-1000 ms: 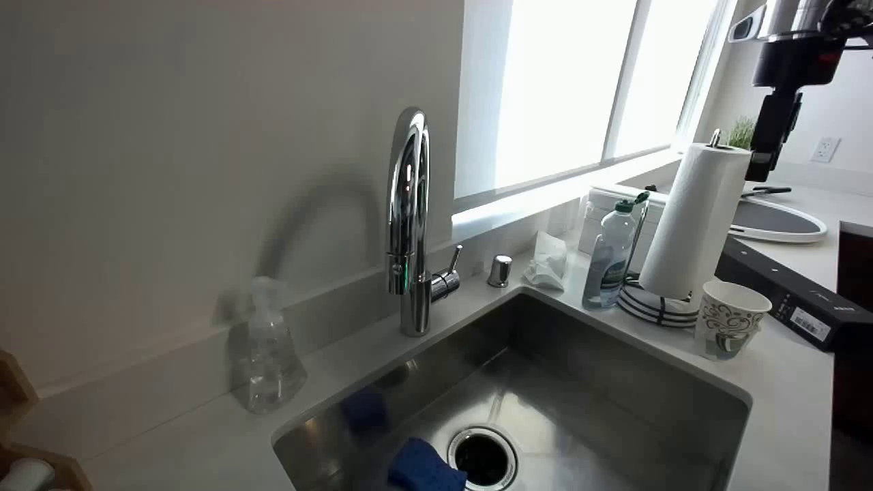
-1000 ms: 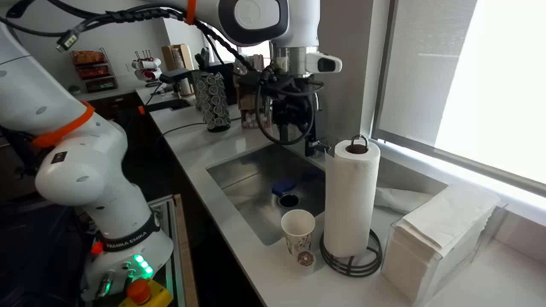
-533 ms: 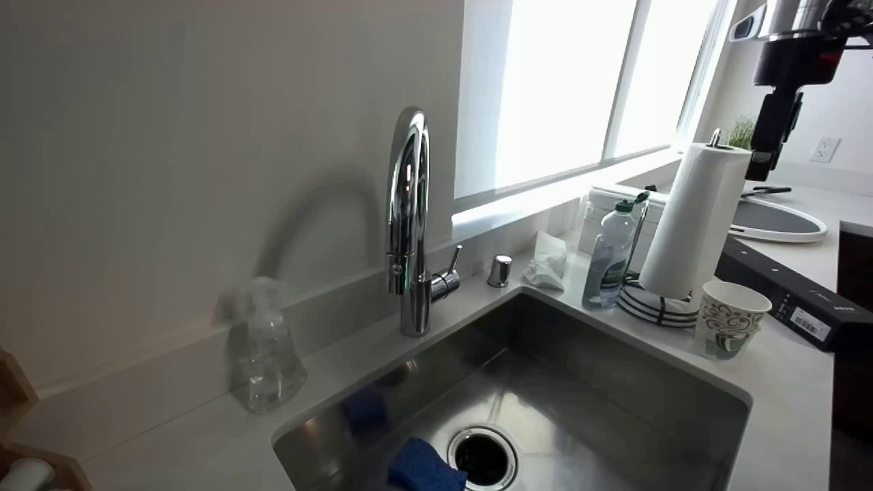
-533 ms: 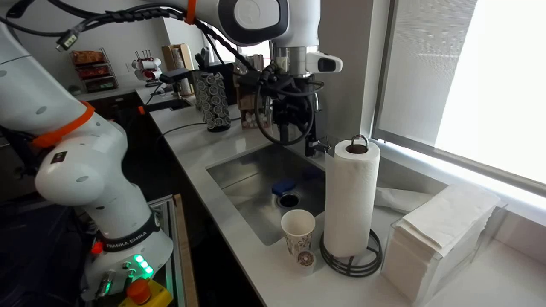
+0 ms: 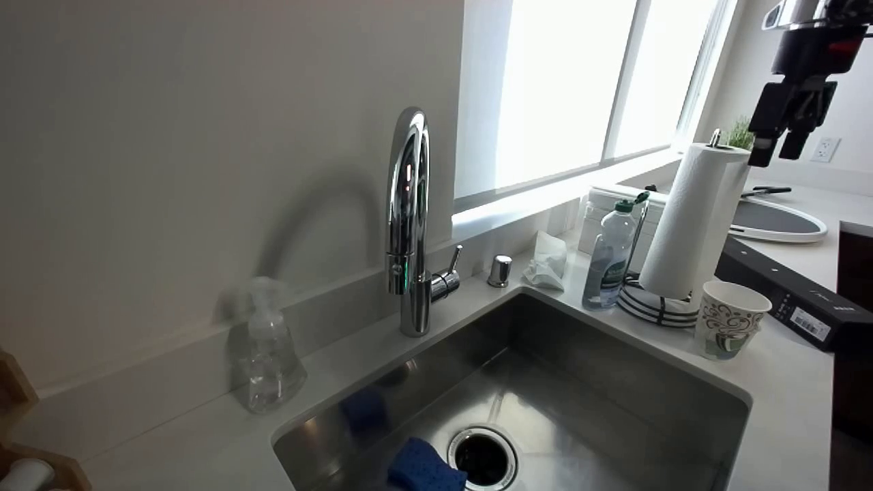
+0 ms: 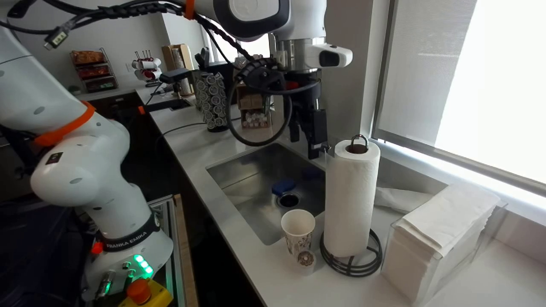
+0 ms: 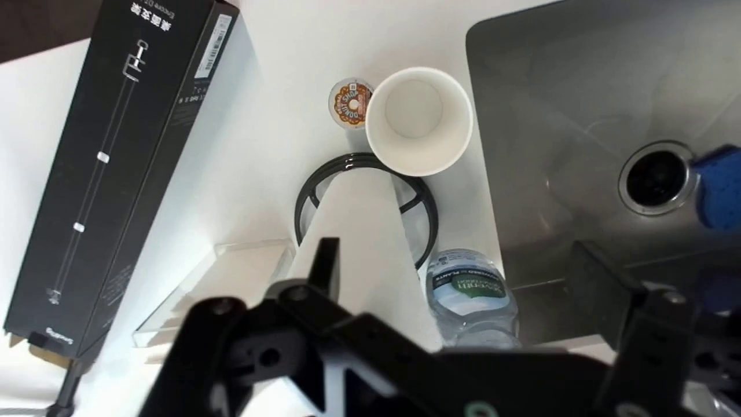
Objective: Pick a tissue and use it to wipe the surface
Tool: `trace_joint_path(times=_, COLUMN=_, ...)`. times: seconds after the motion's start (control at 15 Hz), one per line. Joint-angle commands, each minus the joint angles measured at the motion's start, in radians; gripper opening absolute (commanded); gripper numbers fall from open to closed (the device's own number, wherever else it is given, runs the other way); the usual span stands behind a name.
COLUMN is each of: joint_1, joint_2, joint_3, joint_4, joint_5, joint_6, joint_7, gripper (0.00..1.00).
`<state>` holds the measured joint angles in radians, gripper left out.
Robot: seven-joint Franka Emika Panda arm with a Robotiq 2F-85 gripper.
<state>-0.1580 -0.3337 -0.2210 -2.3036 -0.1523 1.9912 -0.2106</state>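
The tissue is the outer sheet of the tall white paper-towel roll [image 6: 353,204], which stands on a black wire holder. Its loose edge [image 6: 329,181] hangs on the sink side of the roll in an exterior view. The roll also shows in an exterior view [image 5: 694,218] and in the wrist view [image 7: 365,231]. My gripper [image 6: 304,146] is open and empty, beside the top of the roll; it also shows in an exterior view [image 5: 776,155]. In the wrist view the two fingers [image 7: 463,258] are wide apart, one overlapping the roll. I cannot tell whether it touches.
A paper cup [image 6: 298,230] and a coffee pod [image 7: 351,104] stand by the roll. A soap bottle [image 5: 609,259] stands behind it. The sink [image 5: 614,382] holds a blue sponge [image 5: 424,465]. A napkin holder [image 6: 426,264], a long black box [image 7: 116,174] and the faucet [image 5: 409,225] are nearby.
My gripper has turned about its upright axis and risen slightly, so both fingers now show apart in both exterior views. The roll and the other things have not moved.
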Motion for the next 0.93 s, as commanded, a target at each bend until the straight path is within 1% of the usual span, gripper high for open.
trace_joint_path(times=0.0, joint_1=-0.036, joint_2=-0.015, joint_3=0.036, joint_4=-0.041, joint_5=-0.039, joint_6=0.124, joint_7=0.184, gripper=1.00)
trace_joint_path(times=0.2, joint_1=-0.063, joint_2=-0.008, joint_3=0.065, joint_4=-0.072, joint_5=-0.089, joint_6=0.252, joint_7=0.330, gripper=1.00)
trace_joint_path(times=0.33, joint_1=-0.079, joint_2=0.002, joint_3=0.083, joint_4=-0.080, joint_5=-0.096, joint_6=0.258, joint_7=0.425, gripper=1.00)
trace_joint_path(times=0.4, joint_1=-0.087, joint_2=0.006, joint_3=0.093, joint_4=-0.080, joint_5=-0.100, joint_6=0.227, joint_7=0.469, gripper=1.00)
trace_joint_path(times=0.53, joint_1=-0.102, joint_2=0.006, joint_3=0.105, joint_4=-0.084, joint_5=-0.110, joint_6=0.208, joint_7=0.544, gripper=1.00)
trace_joint_path(times=0.6, joint_1=-0.113, joint_2=0.008, joint_3=0.108, joint_4=-0.087, joint_5=-0.123, joint_6=0.227, joint_7=0.581, gripper=1.00)
trace_joint_path(times=0.67, joint_1=-0.118, joint_2=0.009, joint_3=0.105, joint_4=-0.085, joint_5=-0.128, joint_6=0.235, joint_7=0.589, gripper=1.00)
trace_joint_path(times=0.73, joint_1=-0.097, joint_2=0.013, joint_3=0.094, joint_4=-0.072, joint_5=-0.094, joint_6=0.222, joint_7=0.527, gripper=1.00)
trace_joint_path(times=0.87, joint_1=-0.107, joint_2=0.013, joint_3=0.094, joint_4=-0.072, joint_5=-0.102, joint_6=0.222, joint_7=0.549, gripper=1.00)
